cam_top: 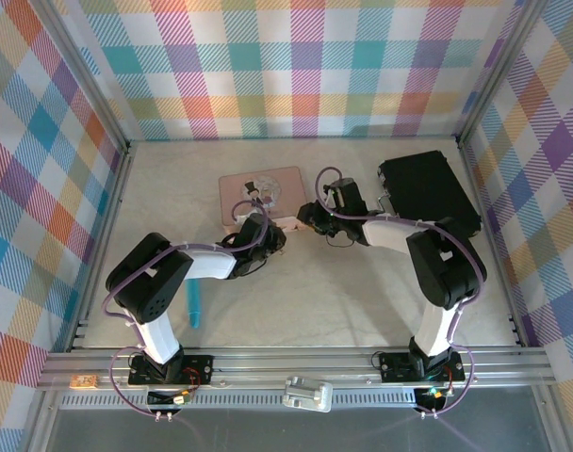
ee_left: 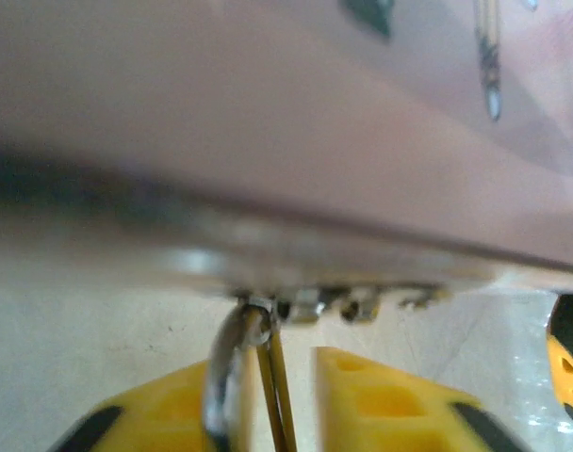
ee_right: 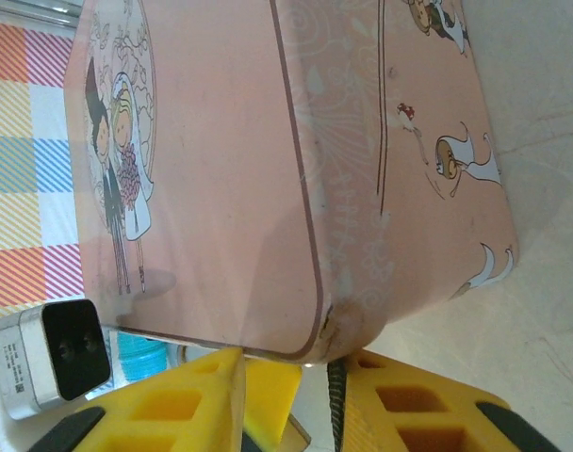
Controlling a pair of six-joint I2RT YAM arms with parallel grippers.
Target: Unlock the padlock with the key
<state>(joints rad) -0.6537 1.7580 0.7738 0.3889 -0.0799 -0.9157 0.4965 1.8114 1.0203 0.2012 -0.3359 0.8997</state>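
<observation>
1. Yellow fingers [ee_left: 381, 405] of the left tool [cam_top: 270, 241] stand slightly apart around a silver shackle and thin brass edge, seemingly the padlock [ee_left: 232, 363]. I cannot tell whether they pinch it.
2. That puts it against the pink tin's [cam_top: 263, 191] near edge, mid-surface [cam_top: 362, 301].
3. Right tool [cam_top: 310, 220] sits just right; its state is unclear, and the key is not surely visible.
4. Likely light, hard and slippery: hold the brass body's flat sides, keyhole free.
</observation>
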